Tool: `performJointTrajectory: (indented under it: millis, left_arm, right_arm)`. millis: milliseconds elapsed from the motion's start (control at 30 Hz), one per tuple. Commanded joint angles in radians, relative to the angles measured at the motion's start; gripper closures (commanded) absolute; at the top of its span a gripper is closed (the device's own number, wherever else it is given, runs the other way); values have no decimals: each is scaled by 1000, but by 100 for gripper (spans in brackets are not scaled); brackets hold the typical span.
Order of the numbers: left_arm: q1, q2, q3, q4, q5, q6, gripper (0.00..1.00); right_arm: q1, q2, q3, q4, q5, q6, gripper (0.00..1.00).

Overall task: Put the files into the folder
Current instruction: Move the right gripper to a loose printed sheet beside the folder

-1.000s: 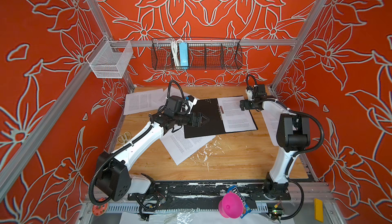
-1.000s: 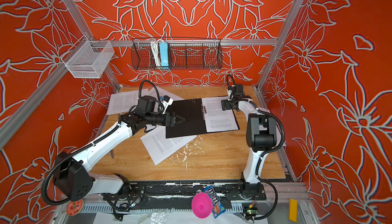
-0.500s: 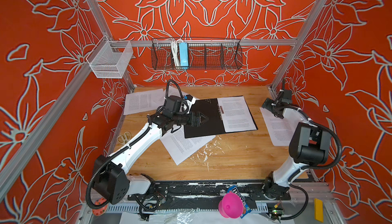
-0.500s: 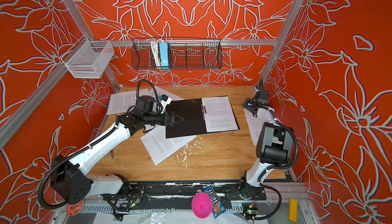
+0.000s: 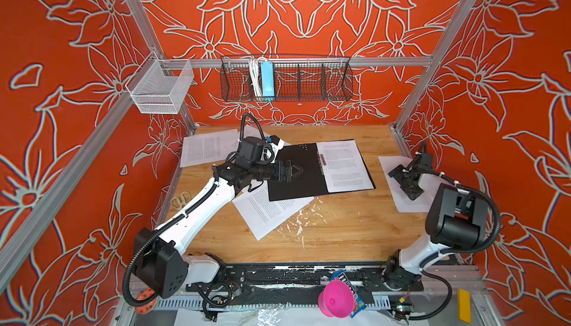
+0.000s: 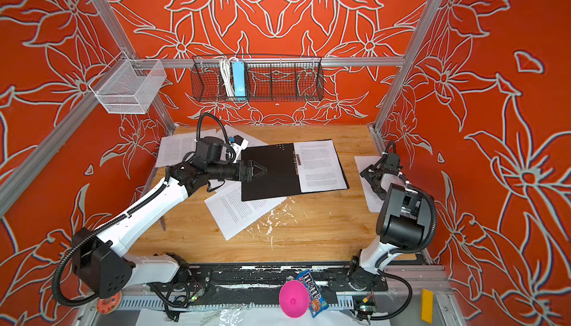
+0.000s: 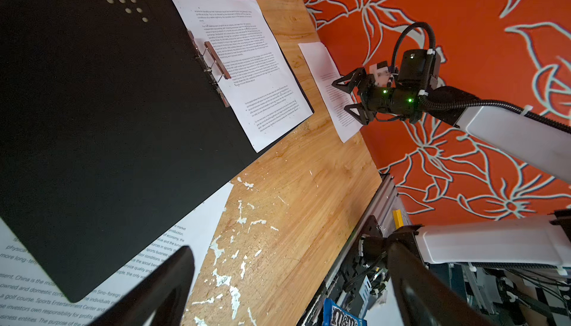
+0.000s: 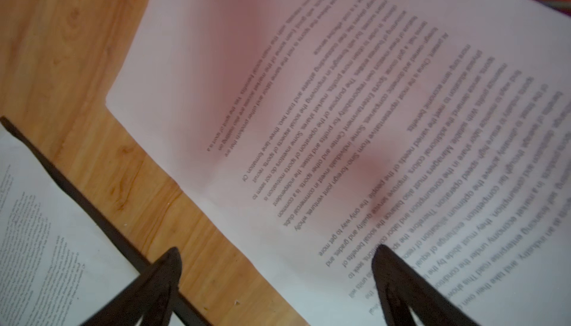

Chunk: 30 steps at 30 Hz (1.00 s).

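Wooden surface (image 5: 340, 231): right gripper (image 5: 401, 185), jaws wide and empty, has swung off the open black-lined folder (image 5: 293, 185), where one printed white sheet (image 5: 343, 167) lies, to a loose printed sheet (image 5: 391, 163) at the surface's right edge. Next pickup is likely. Left gripper (image 5: 298, 170), also open, still hovers over the folder's left flap.

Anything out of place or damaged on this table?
Yes. White flecks mar the wooden table in front of the open folder, like chipped finish or residue. One sheet lies skewed, partly under the folder.
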Motion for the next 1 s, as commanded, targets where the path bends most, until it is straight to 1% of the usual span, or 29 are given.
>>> performJointTrajectory:
  millis: [0, 100, 233, 400, 467, 567, 700, 767, 867, 967]
  left_arm:
    - [6, -7, 2, 1, 26, -2, 2]
    - [6, -8, 1, 3, 34, -6, 2]
    - [6, -11, -3, 11, 37, -5, 2]
    - [6, -11, -3, 11, 37, -5, 2]
    - [6, -9, -4, 11, 36, -1, 2]
    - [6, -6, -7, 12, 33, -1, 2]
    - [6, 3, -5, 11, 37, -1, 2]
    - [6, 4, -5, 12, 43, -3, 2]
    - [6, 3, -6, 15, 43, -3, 2]
    - [6, 1, -6, 15, 47, -4, 2]
  right_arm:
    - [-25, 15, -46, 48, -82, 59, 2]
    - [-26, 21, -63, 72, -118, 65, 2]
    - [-25, 53, -58, 37, -145, 121, 4]
    - [-18, 58, -128, 134, -253, 213, 6]
    - [-1, 39, -169, 178, -269, 252, 6]
    - [7, -5, -208, 225, -295, 276, 6]
    - [7, -75, -202, 204, -359, 264, 6]
    - [7, -130, -196, 172, -338, 236, 6]
    - [4, -192, -160, 71, -200, 179, 3]
    - [-9, -184, -130, 12, -117, 169, 2]
